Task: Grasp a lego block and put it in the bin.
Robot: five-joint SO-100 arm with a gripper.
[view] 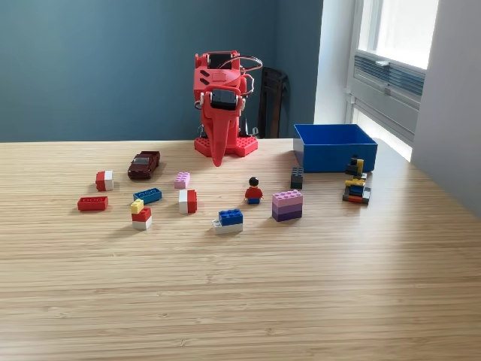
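Observation:
A red arm stands at the back of the wooden table, folded down, with its gripper [219, 158] pointing at the tabletop; the fingers meet at the tip with nothing between them. The bright blue bin [334, 146] sits to the exterior view's right of the arm. Several lego blocks lie in front: a red brick [92, 203], a red-and-white block [104, 180], a blue brick [147, 195], a pink brick [182, 180], a yellow-red-white stack [140, 214], a white-and-red block [187, 201], a blue-and-white block [228, 220] and a pink-purple stack [287, 204].
A dark red toy car [143, 164] sits left of the arm. A small figure [253, 191] stands mid-table. A black block [297, 177] and a multicoloured lego heap [355, 185] lie by the bin's front. A dark chair [272, 101] stands behind the arm.

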